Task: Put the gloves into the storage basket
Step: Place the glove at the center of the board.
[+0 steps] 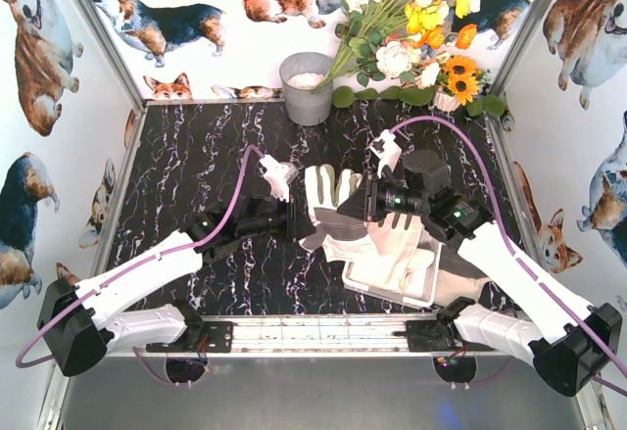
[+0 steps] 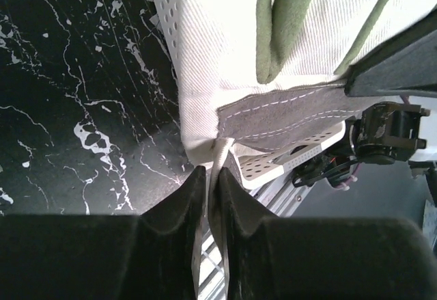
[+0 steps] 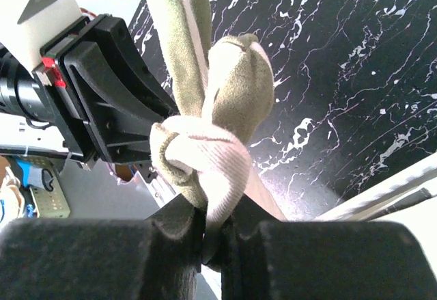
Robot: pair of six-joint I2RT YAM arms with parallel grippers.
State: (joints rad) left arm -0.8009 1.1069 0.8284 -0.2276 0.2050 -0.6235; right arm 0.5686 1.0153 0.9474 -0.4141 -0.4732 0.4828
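Right now the glove (image 1: 328,195) hangs stretched between both arms at the left rim of the storage basket (image 1: 389,301). My left fingers (image 2: 194,194) pinch only a thin hem; my right fingers (image 3: 186,226) clamp bunched fabric. That hem could slip, spilling it onto the surface (image 1: 196,156).

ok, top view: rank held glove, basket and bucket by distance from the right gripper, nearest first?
1. held glove: pinched in the right gripper, mid-table.
2. basket: just toward the arm bases, under the right arm.
3. bucket: at the back wall, slightly left of the gripper.
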